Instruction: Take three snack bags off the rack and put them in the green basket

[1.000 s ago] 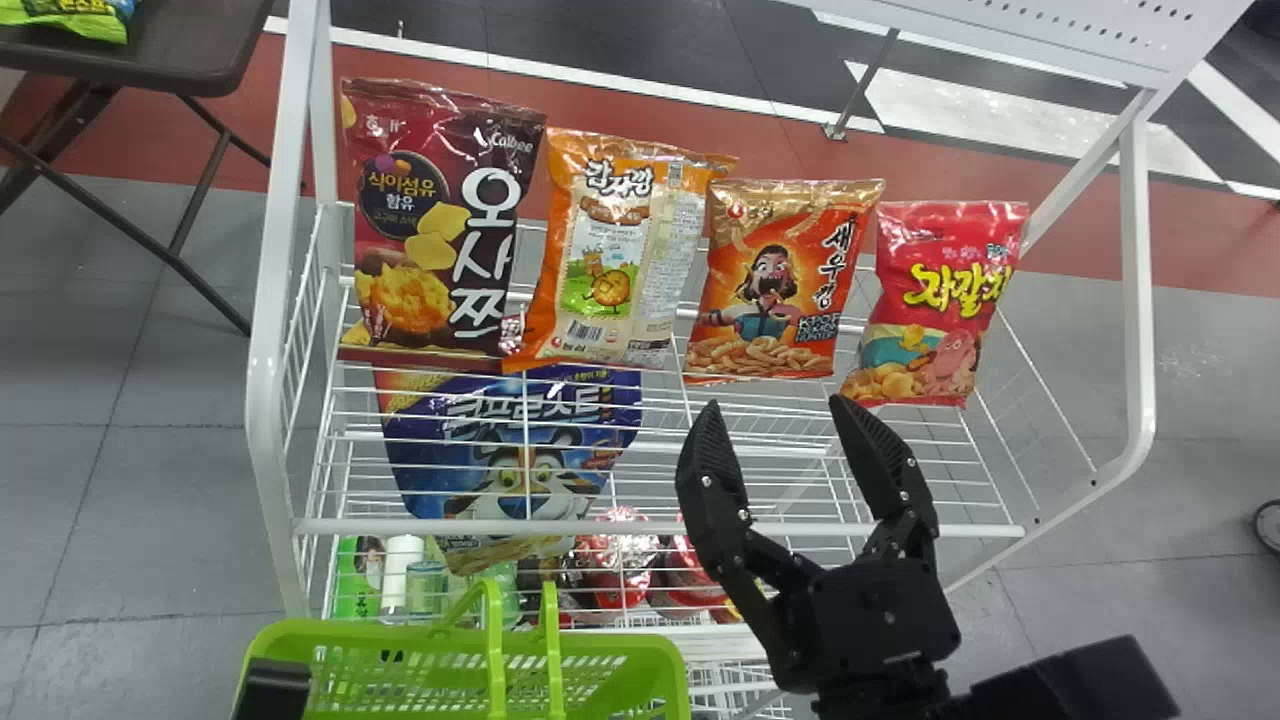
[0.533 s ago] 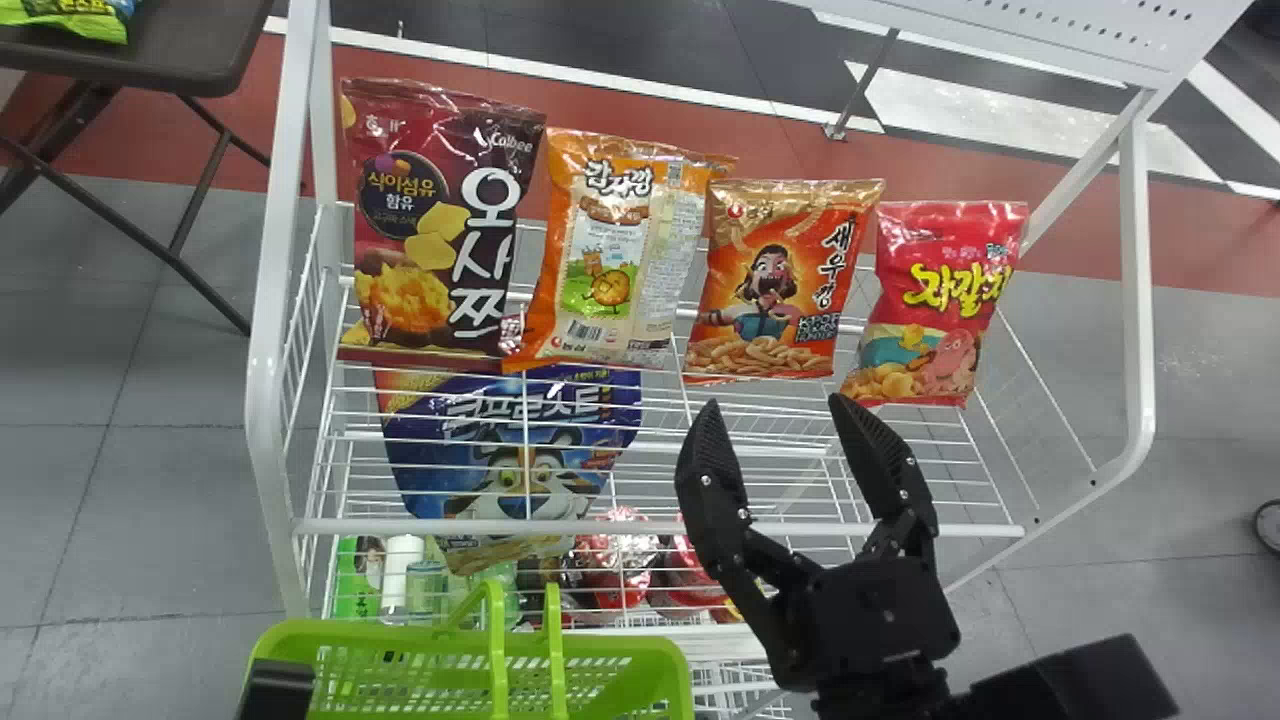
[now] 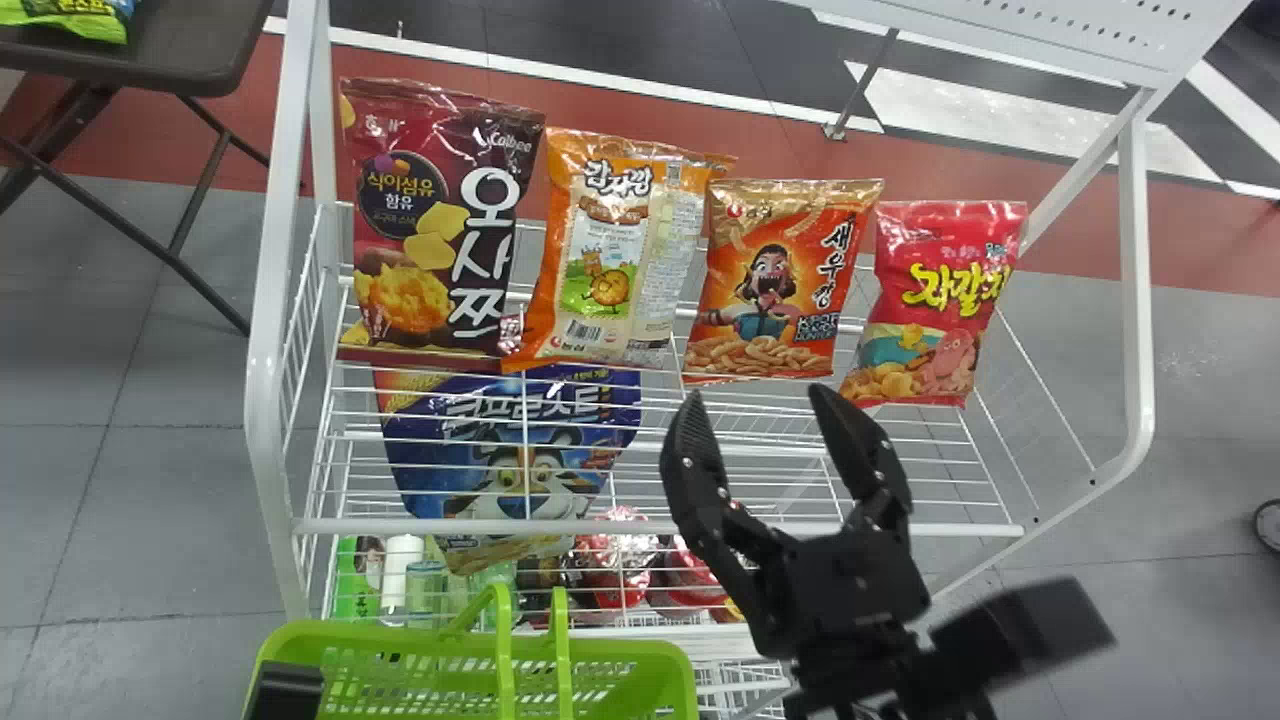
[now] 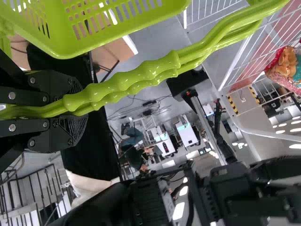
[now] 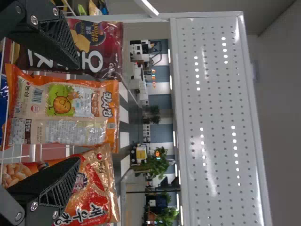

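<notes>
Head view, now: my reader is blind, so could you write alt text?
Open, empty right gripper points toward four snack bags standing in a row on a white wire rack, with a green basket at lower left.

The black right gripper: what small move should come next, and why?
Perhaps ease the right gripper forward to the shiny orange and cream snack bag: in the right wrist view, this bag appears between its open, empty fingers.

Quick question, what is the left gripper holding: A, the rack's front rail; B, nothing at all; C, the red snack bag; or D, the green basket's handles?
D: the left gripper has the handles of the green basket between its fingers.
</notes>
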Controlling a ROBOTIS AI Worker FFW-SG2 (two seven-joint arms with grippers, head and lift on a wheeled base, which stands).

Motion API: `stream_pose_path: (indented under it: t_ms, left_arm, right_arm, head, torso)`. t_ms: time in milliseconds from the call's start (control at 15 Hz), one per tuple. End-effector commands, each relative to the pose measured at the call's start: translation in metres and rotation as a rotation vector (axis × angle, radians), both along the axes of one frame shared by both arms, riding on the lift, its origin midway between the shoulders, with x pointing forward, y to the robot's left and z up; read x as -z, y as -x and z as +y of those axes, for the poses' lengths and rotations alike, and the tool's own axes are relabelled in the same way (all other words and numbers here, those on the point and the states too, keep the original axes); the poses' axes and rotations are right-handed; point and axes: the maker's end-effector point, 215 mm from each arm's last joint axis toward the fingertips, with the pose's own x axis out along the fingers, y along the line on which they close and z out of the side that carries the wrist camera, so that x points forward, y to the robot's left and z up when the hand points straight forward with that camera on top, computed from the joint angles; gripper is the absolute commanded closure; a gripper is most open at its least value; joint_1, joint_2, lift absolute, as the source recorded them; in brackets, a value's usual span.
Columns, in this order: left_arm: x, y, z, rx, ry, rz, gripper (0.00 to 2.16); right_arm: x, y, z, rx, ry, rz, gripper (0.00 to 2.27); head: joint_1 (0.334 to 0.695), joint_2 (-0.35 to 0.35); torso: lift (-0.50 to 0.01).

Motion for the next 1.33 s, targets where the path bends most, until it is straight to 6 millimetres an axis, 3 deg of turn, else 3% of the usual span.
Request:
stream_pose_path:
  t_ms: [0,200,600,1067,1267]
  left_arm:
    - [0.000,0.003,-0.003,0.010,-0.003,-0.001,1.28]
    - [0.001,0.002,-0.002,0.012,-0.009,0.000,1.28]
    - [0.006,0.003,0.006,0.020,-0.032,0.014,1.28]
    - [0.011,-0.003,0.010,0.027,-0.040,0.013,1.28]
    - [0.013,-0.005,0.010,0.026,-0.039,0.016,1.28]
  right_arm:
    - [0.030,-0.039,-0.002,0.000,0.020,0.087,0.12]
    - [0.043,-0.080,-0.015,0.017,0.026,0.102,0.12]
    - [0.065,-0.140,-0.008,-0.030,0.011,0.124,0.12]
    - [0.073,-0.175,0.003,-0.103,-0.035,0.146,0.12]
    - [0.090,-0.192,0.013,-0.157,-0.093,0.202,0.14]
  head:
    - [0.695,-0.350]
    - [0.695,-0.350]
    - [0.695,-0.350]
    - [0.695,-0.350]
    - [0.695,-0.350]
  torso:
    - [-0.026]
    - [-0.026]
    - [-0.026]
    - [-0.026]
    - [-0.026]
